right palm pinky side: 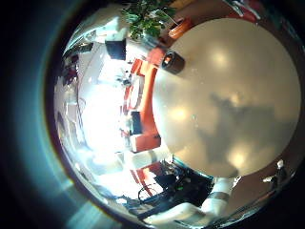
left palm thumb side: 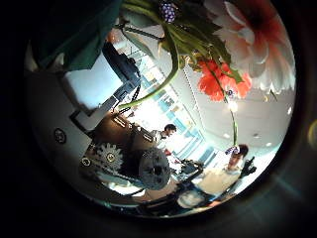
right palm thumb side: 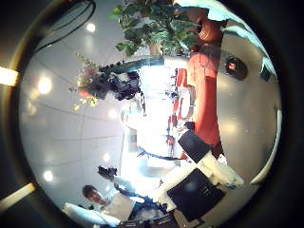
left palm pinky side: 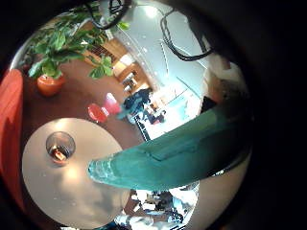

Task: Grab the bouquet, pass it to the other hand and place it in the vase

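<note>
The bouquet's wrapped stem (left palm pinky side: 177, 153) runs right across the left little finger side palm view, close to the palm. Its flowers (left palm thumb side: 248, 45) and bent stems fill one side of the left thumb side palm view, beside my left hand's own geared parts (left palm thumb side: 129, 167). In the right thumb side palm view my left hand (right palm thumb side: 125, 85) is curled round the bouquet (right palm thumb side: 93, 74) and holds it in the air, away from my right hand (right palm thumb side: 204, 180), whose fingers reach out straight and hold nothing.
A large potted plant (left palm pinky side: 58, 48) stands on the floor beyond the table, also in the right thumb side palm view (right palm thumb side: 157, 28). Chairs (right palm pinky side: 143, 81) stand along the table's edge (right palm pinky side: 219, 105). More furniture fills the room behind.
</note>
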Robot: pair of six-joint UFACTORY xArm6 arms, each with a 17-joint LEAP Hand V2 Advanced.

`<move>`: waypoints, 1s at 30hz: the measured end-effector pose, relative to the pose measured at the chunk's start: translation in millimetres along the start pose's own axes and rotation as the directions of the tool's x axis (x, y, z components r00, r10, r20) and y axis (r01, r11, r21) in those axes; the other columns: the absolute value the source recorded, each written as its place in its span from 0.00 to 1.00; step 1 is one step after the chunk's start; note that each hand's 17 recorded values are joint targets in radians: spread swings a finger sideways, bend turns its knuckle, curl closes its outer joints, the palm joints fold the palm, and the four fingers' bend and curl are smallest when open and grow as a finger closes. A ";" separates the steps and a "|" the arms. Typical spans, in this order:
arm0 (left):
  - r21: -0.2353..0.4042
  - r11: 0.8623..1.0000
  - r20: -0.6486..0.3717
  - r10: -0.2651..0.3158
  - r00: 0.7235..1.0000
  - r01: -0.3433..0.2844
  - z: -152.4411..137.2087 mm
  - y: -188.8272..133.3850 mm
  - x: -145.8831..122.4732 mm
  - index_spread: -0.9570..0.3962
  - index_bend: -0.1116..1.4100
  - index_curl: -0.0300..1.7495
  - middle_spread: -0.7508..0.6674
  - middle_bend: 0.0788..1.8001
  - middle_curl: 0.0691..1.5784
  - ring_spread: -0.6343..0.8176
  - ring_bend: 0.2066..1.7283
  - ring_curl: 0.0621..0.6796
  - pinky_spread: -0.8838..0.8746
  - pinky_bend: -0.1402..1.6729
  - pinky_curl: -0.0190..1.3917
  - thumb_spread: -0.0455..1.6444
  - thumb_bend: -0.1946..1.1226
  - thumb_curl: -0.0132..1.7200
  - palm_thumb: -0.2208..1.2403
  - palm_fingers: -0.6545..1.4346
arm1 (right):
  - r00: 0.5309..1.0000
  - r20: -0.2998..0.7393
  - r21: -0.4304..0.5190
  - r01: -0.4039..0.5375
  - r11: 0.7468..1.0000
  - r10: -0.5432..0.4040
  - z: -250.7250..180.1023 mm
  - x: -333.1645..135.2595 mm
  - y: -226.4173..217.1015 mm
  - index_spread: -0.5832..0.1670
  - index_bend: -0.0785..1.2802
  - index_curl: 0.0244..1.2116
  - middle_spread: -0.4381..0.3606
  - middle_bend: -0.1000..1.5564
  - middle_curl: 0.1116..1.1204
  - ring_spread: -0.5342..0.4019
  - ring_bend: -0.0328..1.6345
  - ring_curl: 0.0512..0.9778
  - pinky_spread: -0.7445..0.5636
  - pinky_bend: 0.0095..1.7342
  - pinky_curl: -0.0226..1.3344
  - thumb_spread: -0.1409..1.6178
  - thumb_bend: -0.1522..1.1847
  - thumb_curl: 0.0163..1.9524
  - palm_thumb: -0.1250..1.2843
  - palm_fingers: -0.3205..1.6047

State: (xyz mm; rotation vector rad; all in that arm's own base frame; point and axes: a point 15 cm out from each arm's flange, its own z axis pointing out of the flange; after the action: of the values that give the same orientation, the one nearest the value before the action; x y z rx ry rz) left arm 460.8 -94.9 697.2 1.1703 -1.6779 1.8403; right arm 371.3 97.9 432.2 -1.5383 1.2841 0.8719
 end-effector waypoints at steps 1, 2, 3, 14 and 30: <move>0.009 1.000 0.007 0.005 1.000 -0.005 -0.9 -1.8 -3.4 0.18 0.56 0.68 0.16 0.63 0.65 0.17 0.93 0.80 0.18 0.78 0.73 0.68 0.28 0.50 0.87 0.76 | 1.000 0.000 0.001 -0.004 1.000 0.004 0.3 2.0 -0.7 0.25 0.24 0.37 0.46 0.36 0.30 0.53 0.55 0.30 0.79 0.54 0.45 0.65 0.09 0.29 0.60 0.17; 0.017 1.000 0.015 0.009 1.000 -0.009 -1.4 -3.3 -9.2 0.18 0.56 0.69 0.16 0.63 0.65 0.17 0.93 0.80 0.18 0.77 0.73 0.68 0.28 0.50 0.87 0.76 | 1.000 -0.001 0.004 -0.008 1.000 0.008 0.4 3.9 -1.7 0.26 0.23 0.35 0.48 0.35 0.28 0.56 0.53 0.29 0.82 0.53 0.43 0.65 0.09 0.29 0.60 0.17; 0.024 1.000 0.021 0.012 1.000 -0.012 -1.3 -4.3 -15.3 0.18 0.55 0.70 0.16 0.63 0.65 0.17 0.93 0.80 0.18 0.77 0.74 0.68 0.28 0.51 0.87 0.76 | 1.000 -0.002 0.008 -0.012 1.000 0.012 0.4 6.4 -3.1 0.27 0.22 0.35 0.50 0.34 0.28 0.57 0.53 0.28 0.83 0.52 0.43 0.65 0.09 0.28 0.60 0.17; 0.076 0.997 0.065 0.003 0.998 -0.008 21.9 -12.6 -74.9 0.17 0.51 0.75 0.15 0.62 0.66 0.17 0.93 0.79 0.16 0.76 0.76 0.70 0.27 0.54 0.87 0.76 | 0.999 0.044 0.082 -0.016 0.997 0.013 -0.8 2.7 -24.9 0.32 0.18 0.29 0.56 0.29 0.24 0.66 0.47 0.23 0.91 0.48 0.36 0.66 0.10 0.27 0.60 0.20; 0.038 0.997 0.081 -0.067 0.994 0.064 41.0 7.8 -127.5 0.16 0.47 0.80 0.14 0.60 0.67 0.17 0.91 0.78 0.15 0.73 0.79 0.71 0.25 0.56 0.87 0.78 | 0.997 0.061 0.072 -0.059 0.996 0.054 1.0 16.9 -27.4 0.34 0.18 0.24 0.56 0.26 0.23 0.69 0.44 0.20 0.93 0.45 0.30 0.66 0.10 0.26 0.61 0.23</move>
State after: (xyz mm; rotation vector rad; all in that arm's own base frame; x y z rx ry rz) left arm 541.4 -104.0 590.3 1.3161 -1.6367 1.8116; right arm 401.6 94.2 421.9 -1.4146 1.3086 0.8892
